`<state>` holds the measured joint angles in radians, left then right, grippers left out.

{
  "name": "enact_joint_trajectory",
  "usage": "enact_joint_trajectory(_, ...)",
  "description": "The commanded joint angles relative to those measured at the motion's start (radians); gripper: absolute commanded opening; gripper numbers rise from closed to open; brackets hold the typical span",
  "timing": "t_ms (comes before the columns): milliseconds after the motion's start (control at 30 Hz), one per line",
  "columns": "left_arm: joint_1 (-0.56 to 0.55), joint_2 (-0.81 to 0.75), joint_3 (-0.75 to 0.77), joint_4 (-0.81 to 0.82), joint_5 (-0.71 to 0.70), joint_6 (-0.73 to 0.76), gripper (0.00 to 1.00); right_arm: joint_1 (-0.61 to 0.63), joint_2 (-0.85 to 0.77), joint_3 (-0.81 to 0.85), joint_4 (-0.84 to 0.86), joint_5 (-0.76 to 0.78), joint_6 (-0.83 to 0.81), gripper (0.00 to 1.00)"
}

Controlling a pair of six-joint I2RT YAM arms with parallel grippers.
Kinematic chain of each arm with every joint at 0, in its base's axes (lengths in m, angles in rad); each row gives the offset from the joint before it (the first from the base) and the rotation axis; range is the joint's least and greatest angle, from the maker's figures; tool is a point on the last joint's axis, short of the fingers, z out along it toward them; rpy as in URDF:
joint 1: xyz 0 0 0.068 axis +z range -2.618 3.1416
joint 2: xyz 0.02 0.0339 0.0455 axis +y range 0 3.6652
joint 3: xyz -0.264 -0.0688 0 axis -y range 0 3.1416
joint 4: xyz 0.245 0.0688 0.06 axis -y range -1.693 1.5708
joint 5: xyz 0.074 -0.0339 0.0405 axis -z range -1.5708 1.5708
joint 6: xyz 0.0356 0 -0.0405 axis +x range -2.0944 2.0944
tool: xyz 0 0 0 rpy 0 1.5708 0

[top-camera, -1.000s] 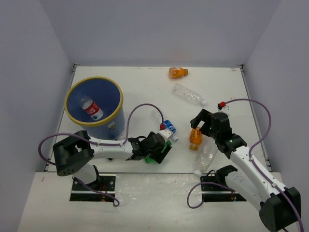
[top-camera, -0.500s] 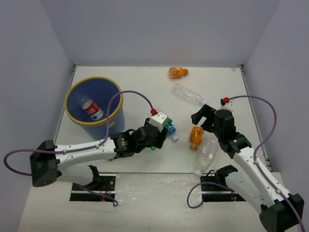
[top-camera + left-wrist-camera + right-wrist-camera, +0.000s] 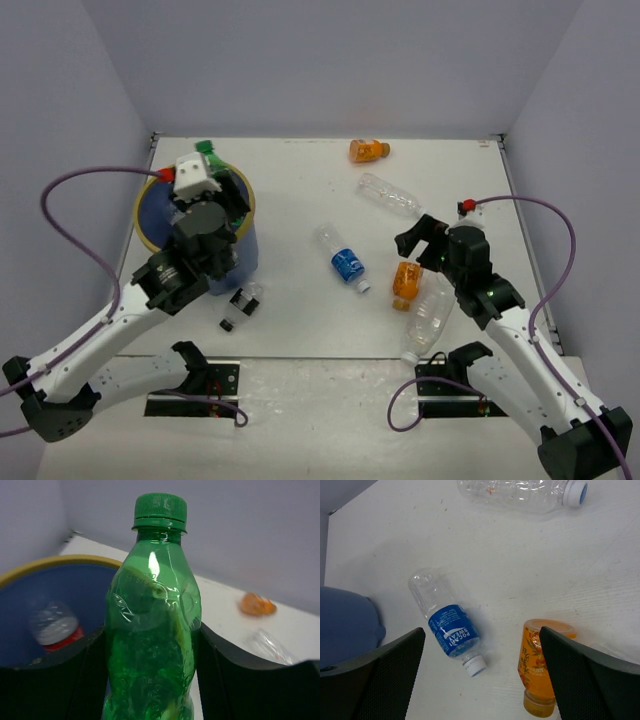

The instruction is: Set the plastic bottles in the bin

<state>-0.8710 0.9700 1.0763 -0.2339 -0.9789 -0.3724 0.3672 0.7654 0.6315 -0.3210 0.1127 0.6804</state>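
My left gripper (image 3: pixel 218 180) is shut on the green bottle (image 3: pixel 206 148), held upright above the blue bin's yellow rim (image 3: pixel 143 228). In the left wrist view both black fingers press the green bottle (image 3: pixel 152 630) at its sides, and a red-labelled bottle (image 3: pixel 55 627) lies inside the bin (image 3: pixel 60 561). My right gripper (image 3: pixel 420 240) stands open above the table. In the right wrist view its fingers straddle a blue-labelled bottle (image 3: pixel 451 626) and an orange bottle (image 3: pixel 540 665) without touching either.
A second orange bottle (image 3: pixel 368 150) lies at the back. A clear bottle (image 3: pixel 392 194) lies in front of it and a larger clear one (image 3: pixel 427 320) near the right arm. A small dark-capped bottle (image 3: pixel 238 305) lies just in front of the bin.
My left arm closed on the green bottle near the table's front and carried it up and left over the bin. The blue-labelled bottle now lies uncovered. The right gripper barely shifted.
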Motion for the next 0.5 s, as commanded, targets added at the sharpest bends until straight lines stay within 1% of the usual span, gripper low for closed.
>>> enact_joint_trajectory(0,0.085,-0.092,0.008,-0.025,-0.309,0.011,0.28,-0.002,-0.001,0.0,0.029,-0.007,-0.01,0.99)
enact_joint_trajectory(67,0.101,-0.108,0.008,-0.114,-0.364,-0.058,0.31,-0.002,0.005,0.004,0.017,-0.002,-0.011,0.99)
enact_joint_trajectory(167,0.129,-0.102,0.002,-0.231,-0.431,-0.164,0.42,-0.002,0.004,0.01,-0.005,0.024,-0.006,0.99)
enact_joint_trajectory(200,0.149,-0.099,-0.001,-0.249,-0.424,-0.18,0.45,-0.002,0.004,0.011,-0.015,0.037,0.0,0.99)
enact_joint_trajectory(300,0.216,-0.075,-0.003,-0.236,-0.369,-0.167,0.42,-0.003,0.014,0.014,-0.038,0.069,0.015,0.99)
enact_joint_trajectory(333,0.239,-0.057,0.003,-0.23,-0.344,-0.158,0.46,-0.003,0.018,0.017,-0.047,0.076,0.018,0.99)
enact_joint_trajectory(367,0.269,-0.039,0.011,-0.232,-0.327,-0.157,0.58,-0.002,0.022,0.02,-0.052,0.079,0.021,0.99)
enact_joint_trajectory(433,0.335,-0.002,0.029,-0.26,-0.29,-0.167,0.91,-0.003,0.029,0.02,-0.061,0.082,0.024,0.99)
enact_joint_trajectory(467,0.352,0.013,0.04,-0.275,-0.266,-0.176,0.96,-0.003,0.031,0.02,-0.062,0.083,0.027,0.99)
